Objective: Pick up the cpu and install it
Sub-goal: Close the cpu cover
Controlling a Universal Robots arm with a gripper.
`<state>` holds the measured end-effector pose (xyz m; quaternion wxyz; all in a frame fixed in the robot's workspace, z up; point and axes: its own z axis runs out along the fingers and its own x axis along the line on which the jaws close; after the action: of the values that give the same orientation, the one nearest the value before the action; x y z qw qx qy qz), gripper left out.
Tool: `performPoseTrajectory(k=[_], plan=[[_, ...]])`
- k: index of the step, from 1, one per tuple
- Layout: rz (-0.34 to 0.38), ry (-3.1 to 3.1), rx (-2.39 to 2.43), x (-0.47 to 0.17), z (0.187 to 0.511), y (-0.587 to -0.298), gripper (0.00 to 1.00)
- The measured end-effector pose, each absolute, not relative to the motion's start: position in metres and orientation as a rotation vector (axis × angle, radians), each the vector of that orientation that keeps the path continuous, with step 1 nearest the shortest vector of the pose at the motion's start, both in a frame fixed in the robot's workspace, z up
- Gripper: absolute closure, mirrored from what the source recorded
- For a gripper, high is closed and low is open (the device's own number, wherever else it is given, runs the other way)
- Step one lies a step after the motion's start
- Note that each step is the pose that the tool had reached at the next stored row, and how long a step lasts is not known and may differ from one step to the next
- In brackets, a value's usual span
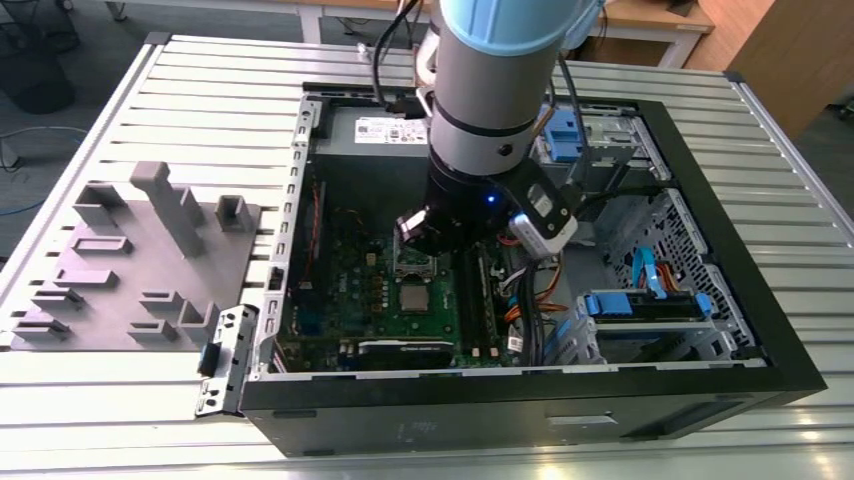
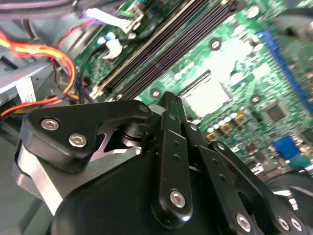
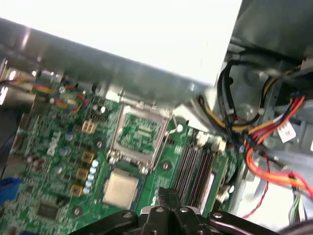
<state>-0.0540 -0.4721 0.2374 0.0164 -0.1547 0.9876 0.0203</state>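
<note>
While my arm reaches down into the open computer case (image 1: 694, 300) on the desk (image 1: 200, 120), my gripper (image 3: 168, 203) hangs above the green motherboard (image 3: 58, 161). Its fingers look clenched together, holding nothing. The cpu (image 3: 120, 188) lies flat on the board, just beside the socket frame (image 3: 139, 132).

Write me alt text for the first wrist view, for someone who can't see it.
Looking down into an open computer case, a green motherboard carries an open silver socket frame with a small square silvery cpu lying flat on the board beside it. The black gripper hangs over the board near the cpu, and red, yellow and black cables bundle along one side.
</note>
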Motion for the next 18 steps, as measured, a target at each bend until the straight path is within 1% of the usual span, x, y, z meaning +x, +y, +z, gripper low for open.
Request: performPoseTrajectory(k=[7,18], plan=[[0.063,3.071,-0.481,-0.054,0.229,-0.457,0.89],[0.063,3.071,-0.481,-0.054,0.226,-0.456,0.89]])
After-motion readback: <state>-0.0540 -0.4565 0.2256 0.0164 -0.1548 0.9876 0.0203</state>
